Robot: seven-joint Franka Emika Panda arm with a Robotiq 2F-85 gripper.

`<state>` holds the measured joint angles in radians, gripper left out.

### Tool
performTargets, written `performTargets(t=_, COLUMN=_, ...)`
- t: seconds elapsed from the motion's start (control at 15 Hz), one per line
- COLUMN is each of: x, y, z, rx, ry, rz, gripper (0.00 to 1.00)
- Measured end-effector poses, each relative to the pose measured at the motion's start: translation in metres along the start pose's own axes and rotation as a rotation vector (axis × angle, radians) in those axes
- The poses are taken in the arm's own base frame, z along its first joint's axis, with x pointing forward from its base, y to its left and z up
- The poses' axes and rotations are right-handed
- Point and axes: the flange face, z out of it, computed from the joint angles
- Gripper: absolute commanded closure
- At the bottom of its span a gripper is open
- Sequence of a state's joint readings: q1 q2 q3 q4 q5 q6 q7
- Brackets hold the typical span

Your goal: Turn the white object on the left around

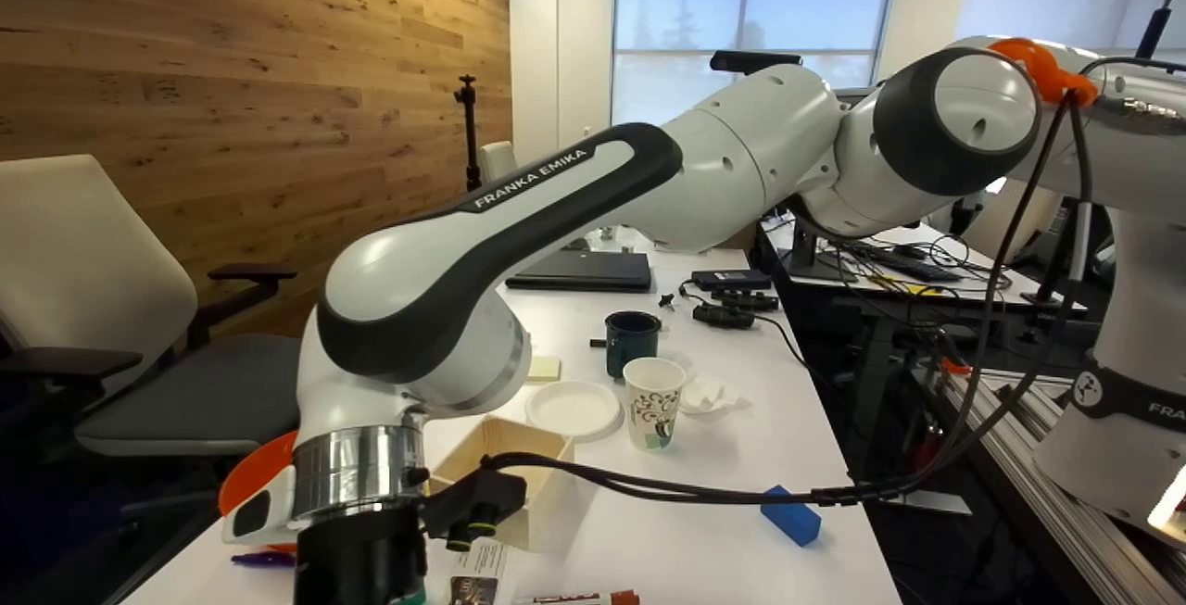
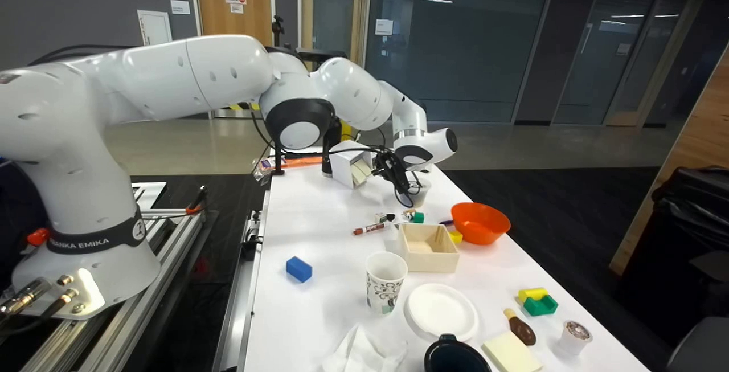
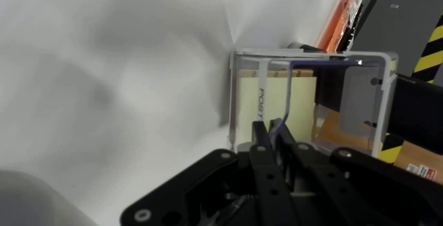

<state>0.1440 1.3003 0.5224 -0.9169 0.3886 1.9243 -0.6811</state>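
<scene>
Gripper (image 3: 268, 127) of mine pinches a thin edge of the white box (image 2: 342, 166). From far off, I see that box near the orange packet (image 2: 302, 162), with yellow paper (image 3: 275, 102) inside.

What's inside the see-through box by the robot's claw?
Pale yellow paper shows inside the box, with a tan strip along one edge. The claw covers part of the paper, and anything beneath the paper is hidden, so I can't tell what's there.
</scene>
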Motion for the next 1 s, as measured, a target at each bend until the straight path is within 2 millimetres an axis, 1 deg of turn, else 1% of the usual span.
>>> performTargets(t=0.27, x=0.011, y=-0.02, z=0.014, rx=-0.022, ry=-0.053, rz=-0.044, gripper=0.98)
performTargets(t=0.47, x=0.018, y=-0.034, z=0.018, rx=-0.062, ry=-0.112, rz=-0.062, gripper=0.98)
performTargets(t=0.67, x=0.022, y=-0.045, z=0.015, rx=-0.111, ry=-0.171, rz=-0.07, gripper=0.98)
performTargets(t=1.0, x=0.024, y=-0.055, z=0.002, rx=-0.198, ry=-0.274, rz=-0.087, gripper=0.98)
